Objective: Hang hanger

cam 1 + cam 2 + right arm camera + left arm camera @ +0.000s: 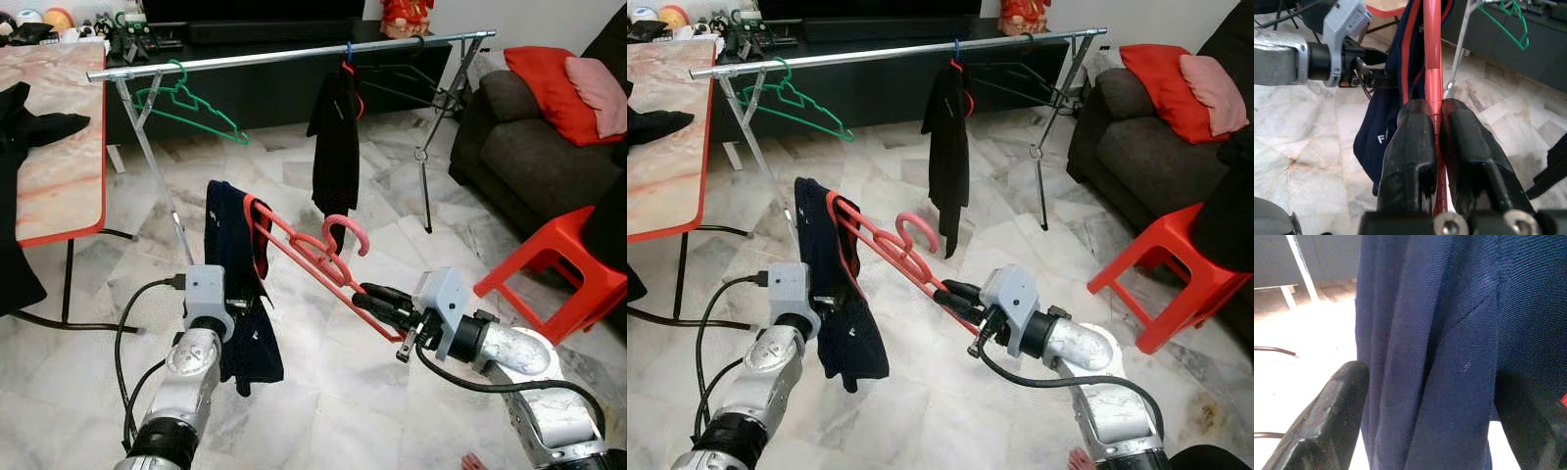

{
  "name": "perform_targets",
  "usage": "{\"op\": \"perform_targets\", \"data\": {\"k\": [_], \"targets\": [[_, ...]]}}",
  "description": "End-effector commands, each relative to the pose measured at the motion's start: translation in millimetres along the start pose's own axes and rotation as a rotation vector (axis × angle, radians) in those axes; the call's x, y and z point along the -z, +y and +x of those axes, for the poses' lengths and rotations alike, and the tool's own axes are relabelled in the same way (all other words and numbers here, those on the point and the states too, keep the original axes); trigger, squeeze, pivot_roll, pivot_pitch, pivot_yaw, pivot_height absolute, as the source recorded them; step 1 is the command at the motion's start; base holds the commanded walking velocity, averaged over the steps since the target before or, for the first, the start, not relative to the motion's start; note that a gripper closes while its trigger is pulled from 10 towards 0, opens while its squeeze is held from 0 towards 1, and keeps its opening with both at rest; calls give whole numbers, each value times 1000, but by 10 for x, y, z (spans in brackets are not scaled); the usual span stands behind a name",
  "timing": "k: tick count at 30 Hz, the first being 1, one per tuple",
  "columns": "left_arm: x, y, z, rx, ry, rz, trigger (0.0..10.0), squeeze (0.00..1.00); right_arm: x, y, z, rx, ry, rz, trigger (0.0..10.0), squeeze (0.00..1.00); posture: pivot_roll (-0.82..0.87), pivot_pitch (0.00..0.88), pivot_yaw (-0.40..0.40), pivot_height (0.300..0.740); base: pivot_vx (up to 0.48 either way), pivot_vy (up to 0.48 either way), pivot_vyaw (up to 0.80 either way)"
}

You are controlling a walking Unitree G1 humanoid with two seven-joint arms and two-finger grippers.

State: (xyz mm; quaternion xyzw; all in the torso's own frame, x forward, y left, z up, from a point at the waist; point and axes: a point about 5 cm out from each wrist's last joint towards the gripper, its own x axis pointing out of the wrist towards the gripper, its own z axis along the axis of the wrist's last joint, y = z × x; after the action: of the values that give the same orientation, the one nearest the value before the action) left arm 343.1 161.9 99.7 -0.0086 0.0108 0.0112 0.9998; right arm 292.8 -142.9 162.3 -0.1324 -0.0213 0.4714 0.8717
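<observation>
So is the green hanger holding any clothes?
No, the green hanger hangs bare on the metal rail, with nothing draped on it.

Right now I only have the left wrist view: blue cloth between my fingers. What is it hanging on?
Observer: A red hanger, held tilted; the right gripper is shut on one end of it.
Operator: Is its hook on the rail yet?
Observer: No. The hook is in the air, well below the rail.
Operator: Any free spot up there?
Observer: Yes, there is bare rail between the green hanger and the black garment.
</observation>
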Motion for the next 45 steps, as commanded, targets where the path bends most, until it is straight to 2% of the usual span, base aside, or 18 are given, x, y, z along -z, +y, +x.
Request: {"op": "perform_targets", "data": {"k": [1,13,17,20,21,22,23,26,31,45], "targets": [[51,-70,5,21,20,5,10000,0,-173,12,-12,-18,-75,-20,0,0,-43,106,-84,740,0,0,0],[42,-133,80,8,22,-63,10000,0,-317,95,-42,-103,-119,29,0,0,-66,127,-80,740,0,0,0],[29,-109,116,-5,28,-68,10000,0,-387,71,-56,-88,-135,42,0,0,-78,174,-66,740,0,0,0],[19,-89,135,-8,35,-106,10000,0,-425,50,-49,-77,-155,58,0,0,-76,222,-53,740,0,0,0],[9,-66,142,-8,32,-110,4157,0,-449,58,-47,-74,-157,55,0,0,-78,250,-39,740,0,0,0],[5,-57,144,-8,31,-114,4157,0,-458,62,-45,-73,-157,53,0,0,-78,250,-39,740,0,0,0],[6,-35,137,-10,29,-119,0,0,-469,83,-52,-70,-163,56,0,0,-81,261,-32,740,0,0,0],[45,46,97,-15,37,-102,0,0,-462,167,-81,-52,-178,78,0,0,-81,274,-9,740,0,0,0],[47,100,92,-31,36,-99,0,0,-414,183,-115,-30,-171,103,0,0,-70,288,6,740,0,0,0],[-44,75,139,-12,-7,-155,0,0,-443,174,-92,-31,-178,117,0,0,-64,248,-7,740,0,0,0]]}}
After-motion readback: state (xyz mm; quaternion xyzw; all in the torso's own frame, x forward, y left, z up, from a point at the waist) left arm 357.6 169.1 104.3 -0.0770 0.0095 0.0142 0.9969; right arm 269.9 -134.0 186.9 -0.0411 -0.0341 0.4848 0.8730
